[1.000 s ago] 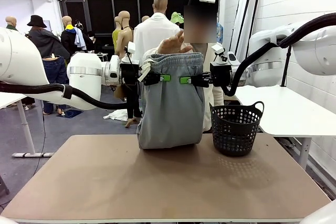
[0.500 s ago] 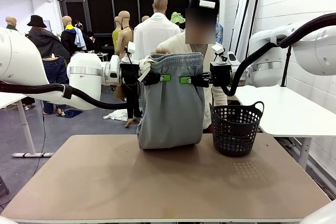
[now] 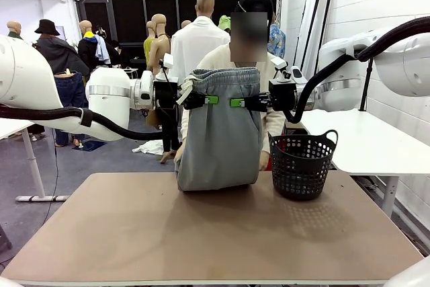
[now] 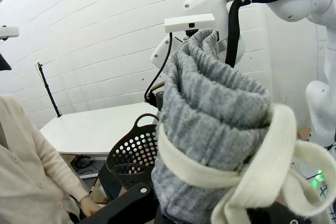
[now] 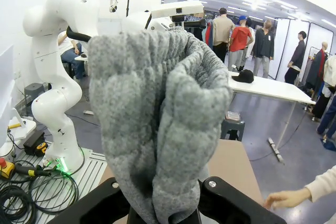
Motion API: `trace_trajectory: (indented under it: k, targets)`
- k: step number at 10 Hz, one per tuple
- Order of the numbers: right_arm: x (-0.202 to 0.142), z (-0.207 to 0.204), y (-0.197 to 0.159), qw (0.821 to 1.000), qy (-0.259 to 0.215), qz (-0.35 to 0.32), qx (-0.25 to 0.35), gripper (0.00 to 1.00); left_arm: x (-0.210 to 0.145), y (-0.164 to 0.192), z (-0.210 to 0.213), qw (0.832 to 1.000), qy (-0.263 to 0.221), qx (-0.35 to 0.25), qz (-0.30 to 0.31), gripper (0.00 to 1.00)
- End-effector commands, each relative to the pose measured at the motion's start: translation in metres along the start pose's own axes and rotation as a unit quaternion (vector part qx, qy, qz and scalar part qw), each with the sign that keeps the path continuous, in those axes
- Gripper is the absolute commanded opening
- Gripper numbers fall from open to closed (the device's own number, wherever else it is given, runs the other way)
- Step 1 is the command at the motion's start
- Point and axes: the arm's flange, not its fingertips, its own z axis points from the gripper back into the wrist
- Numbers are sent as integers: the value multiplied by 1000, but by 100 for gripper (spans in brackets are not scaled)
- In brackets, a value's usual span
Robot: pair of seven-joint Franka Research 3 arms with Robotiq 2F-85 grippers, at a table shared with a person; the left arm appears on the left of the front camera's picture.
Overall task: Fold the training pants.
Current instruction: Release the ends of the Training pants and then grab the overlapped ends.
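I held the training pants (image 3: 218, 139) up by the waistband (image 3: 225, 76), left jaws and right jaws clamped on it, bottom edge touching the surface (image 3: 201, 240).

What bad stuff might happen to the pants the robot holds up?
The left gripper and right gripper each pinch just a bunch of waistband, so the training pants might slip out. Their bottom rests on the table, so the fold may come out crooked. The basket stands close and might get bumped.

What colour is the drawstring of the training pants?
The drawstring is cream white, seen best in the left wrist view.
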Motion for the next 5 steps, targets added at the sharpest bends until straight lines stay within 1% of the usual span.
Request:
trace_trajectory:
  k: [1, 5]
  targets:
    - [1, -1, 1, 1000, -1, 1, 1, 0, 3, 0, 1, 1000, -3, 1, -3, 0]
    - [1, -1, 1, 1000, -1, 1, 1, 0, 3, 0, 1, 1000, -3, 1, -3, 0]
